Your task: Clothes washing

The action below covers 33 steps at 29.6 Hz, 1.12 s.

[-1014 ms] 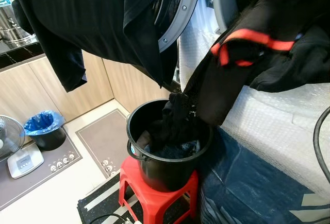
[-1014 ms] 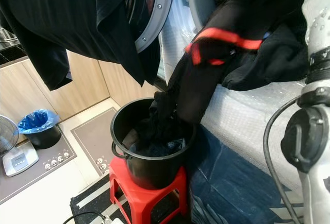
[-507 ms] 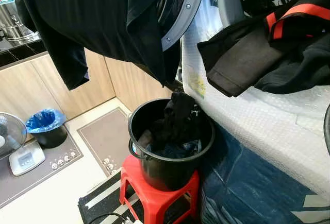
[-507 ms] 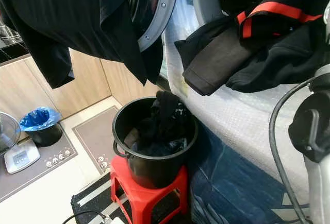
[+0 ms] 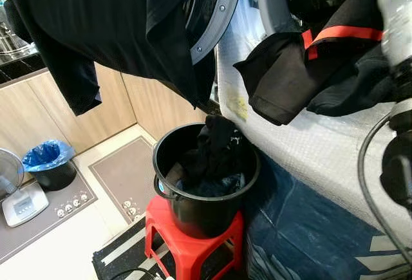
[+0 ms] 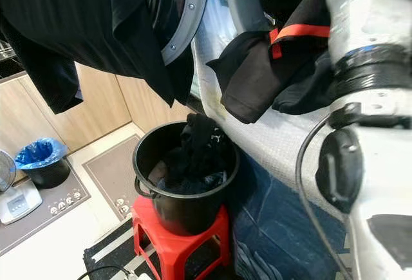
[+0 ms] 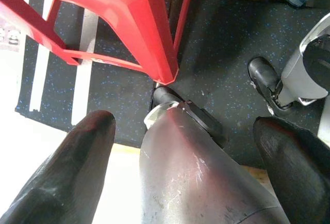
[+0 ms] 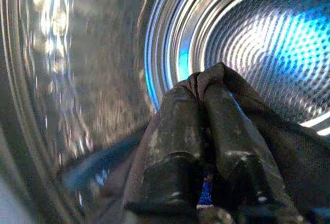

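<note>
black garment with a red band (image 5: 302, 67) is seen in the left eye view draped out of the washing machine's opening, its folded end hanging over the bubble-wrapped front of the machine (image 5: 322, 145), above and to the right of the black bucket (image 5: 206, 209). more dark clothes (image 5: 215, 158) are heaped in that bucket, which is set on a red stool (image 5: 193, 248). another dark garment (image 5: 109, 29) is hung across the open washer door (image 5: 215, 16). a blue-lined bin (image 5: 48, 164) and a scale (image 5: 22, 203) are placed on the floor to the left.

in the right eye view the same scene is shown, with the silver right arm (image 6: 373, 100) raised toward the drum opening, partly in front of the red-banded garment.

in the left wrist view the left gripper (image 7: 191, 147) is pointed down at the dark speckled mat (image 7: 221, 44) beside a leg of the red stool; its fingers (image 7: 72, 172) are spread wide apart and nothing is held.

in the right wrist view the right gripper (image 8: 206, 131) is pressed closed on a fold of dark cloth, with the perforated steel drum (image 8: 268, 44) just beyond it.
</note>
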{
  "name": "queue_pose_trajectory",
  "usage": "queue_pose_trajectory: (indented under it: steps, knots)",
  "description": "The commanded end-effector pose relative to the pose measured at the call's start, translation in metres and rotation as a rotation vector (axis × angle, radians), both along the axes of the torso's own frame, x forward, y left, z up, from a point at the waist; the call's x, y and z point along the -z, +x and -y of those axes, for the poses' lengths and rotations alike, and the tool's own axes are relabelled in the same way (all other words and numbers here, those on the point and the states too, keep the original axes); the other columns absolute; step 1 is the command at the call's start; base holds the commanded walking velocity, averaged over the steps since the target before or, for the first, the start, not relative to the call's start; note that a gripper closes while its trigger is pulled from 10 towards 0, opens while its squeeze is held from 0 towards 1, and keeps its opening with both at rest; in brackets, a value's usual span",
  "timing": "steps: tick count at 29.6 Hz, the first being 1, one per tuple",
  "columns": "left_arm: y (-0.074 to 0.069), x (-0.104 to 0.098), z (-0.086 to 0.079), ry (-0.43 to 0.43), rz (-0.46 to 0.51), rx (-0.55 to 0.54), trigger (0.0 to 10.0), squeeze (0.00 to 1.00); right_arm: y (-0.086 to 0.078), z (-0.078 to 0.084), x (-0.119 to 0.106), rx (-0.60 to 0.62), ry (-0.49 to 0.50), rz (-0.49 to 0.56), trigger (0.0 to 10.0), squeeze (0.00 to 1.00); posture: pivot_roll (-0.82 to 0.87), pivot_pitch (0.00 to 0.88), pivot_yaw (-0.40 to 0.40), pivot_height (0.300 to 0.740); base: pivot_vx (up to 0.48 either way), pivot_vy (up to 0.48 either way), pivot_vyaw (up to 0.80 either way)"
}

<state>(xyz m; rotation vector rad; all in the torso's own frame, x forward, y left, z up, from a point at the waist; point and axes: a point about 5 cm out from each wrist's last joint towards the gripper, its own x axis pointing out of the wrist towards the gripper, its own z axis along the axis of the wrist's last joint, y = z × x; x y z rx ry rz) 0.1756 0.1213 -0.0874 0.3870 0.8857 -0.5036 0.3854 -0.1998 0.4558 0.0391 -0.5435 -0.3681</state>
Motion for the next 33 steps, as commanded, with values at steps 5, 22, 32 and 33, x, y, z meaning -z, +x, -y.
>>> queue_pose_trajectory:
  steps: [5, 22, 32, 33]
  knots:
    - [-0.026, 0.012, -0.004, 0.014, -0.098, -0.008, 10.0, 0.0, 0.001, -0.001, 0.01, -0.027, -0.063, -0.081, 10.0, 0.0, -0.05, 0.144, 0.034, 0.74, 0.0, 0.0, 0.0]
    - [-0.017, 0.007, -0.005, 0.016, -0.033, -0.001, 10.0, 0.0, -0.015, 0.016, 0.019, -0.054, -0.124, -0.107, 10.0, 1.0, -0.07, 0.148, 0.047, 0.74, 0.0, 0.0, 0.0]
    - [0.015, -0.009, -0.012, -0.032, 0.108, -0.052, 10.0, 0.0, -0.028, 0.016, 0.027, -0.19, -0.149, -0.035, 10.0, 0.26, -0.05, 0.151, 0.048, 0.74, 0.0, 0.0, 0.0]
    - [0.015, -0.009, -0.012, -0.032, 0.108, -0.052, 10.0, 0.0, -0.028, 0.016, 0.027, -0.19, -0.149, -0.035, 10.0, 0.26, -0.05, 0.151, 0.048, 0.74, 0.0, 0.0, 0.0]
